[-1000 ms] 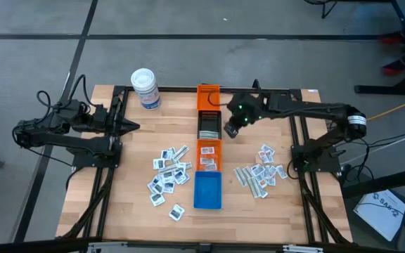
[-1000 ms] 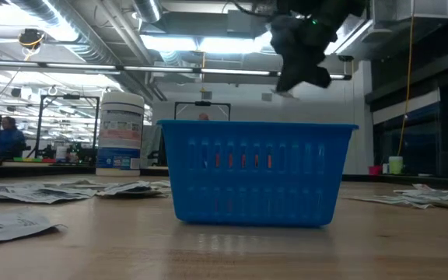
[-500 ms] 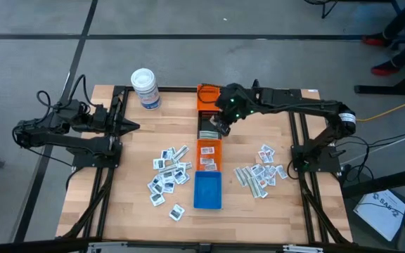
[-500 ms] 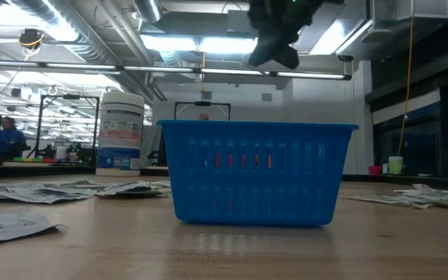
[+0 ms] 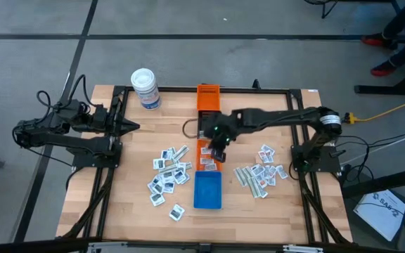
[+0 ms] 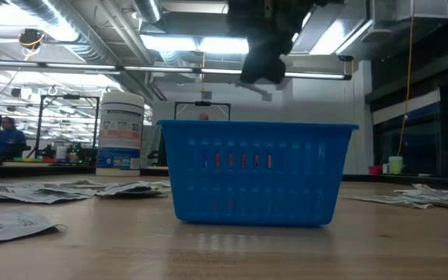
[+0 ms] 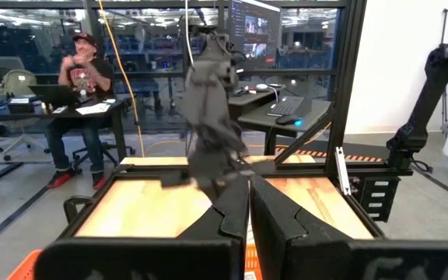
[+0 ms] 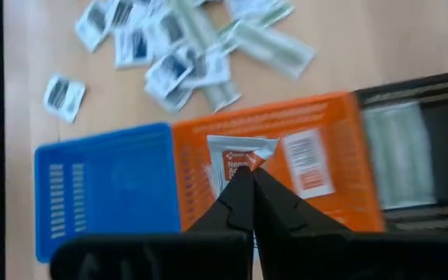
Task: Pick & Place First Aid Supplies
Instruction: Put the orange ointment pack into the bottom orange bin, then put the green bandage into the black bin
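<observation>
My right gripper [image 5: 220, 152] hangs over the nearer orange bin [image 5: 203, 163], shut on a small white packet with red print [image 8: 232, 155]. In the low view it is high above the blue bin [image 6: 255, 171]. One pile of loose white packets [image 5: 169, 172] lies flat on the wood left of the bins. Another pile, with pale strips [image 5: 259, 173], lies to their right. Another printed packet [image 8: 307, 162] lies in that orange bin. My left gripper [image 5: 133, 127] waits shut and level at the table's left, touching nothing. My right gripper pinches the white packet by one edge [image 8: 239, 165] between its two fingertips. The fingers slant down from the table's far right side. The packet sticks out past the fingertips, one corner bent, lifted clear above the orange bin.
Four bins stand in a row down the table's middle: far orange [image 5: 208, 95], black [image 5: 204, 125], near orange and blue [image 5: 207, 190]. A white tub [image 5: 146, 88] stands at the far left. A person [image 7: 84, 78] sits at a desk beyond the table.
My right gripper has swung from beside the black bin toward the table's left and then toward its near edge, sinking slightly and rolling its wrist. It now hangs over the nearer orange bin and has stayed shut.
</observation>
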Tool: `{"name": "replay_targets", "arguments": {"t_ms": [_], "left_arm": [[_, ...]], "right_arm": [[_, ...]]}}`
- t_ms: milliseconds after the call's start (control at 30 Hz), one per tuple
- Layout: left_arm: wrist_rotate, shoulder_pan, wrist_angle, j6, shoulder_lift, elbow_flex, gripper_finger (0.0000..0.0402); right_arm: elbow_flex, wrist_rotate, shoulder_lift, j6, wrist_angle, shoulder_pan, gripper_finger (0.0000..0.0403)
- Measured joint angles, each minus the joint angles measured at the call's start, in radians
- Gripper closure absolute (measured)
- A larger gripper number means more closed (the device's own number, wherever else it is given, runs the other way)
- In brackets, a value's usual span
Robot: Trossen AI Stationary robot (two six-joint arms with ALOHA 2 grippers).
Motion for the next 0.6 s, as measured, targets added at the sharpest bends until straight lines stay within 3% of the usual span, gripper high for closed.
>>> {"name": "replay_targets", "arguments": {"t_ms": [300,600], "left_arm": [[0.000,0.000,0.000,0.000,0.000,0.000,0.0393],[0.000,0.000,0.000,0.000,0.000,0.000,0.0390]], "right_arm": [[0.000,0.000,0.128,-0.022,0.002,0.021,0.0397],[0.000,0.001,0.167,0.004,0.012,0.021,0.0327]]}}
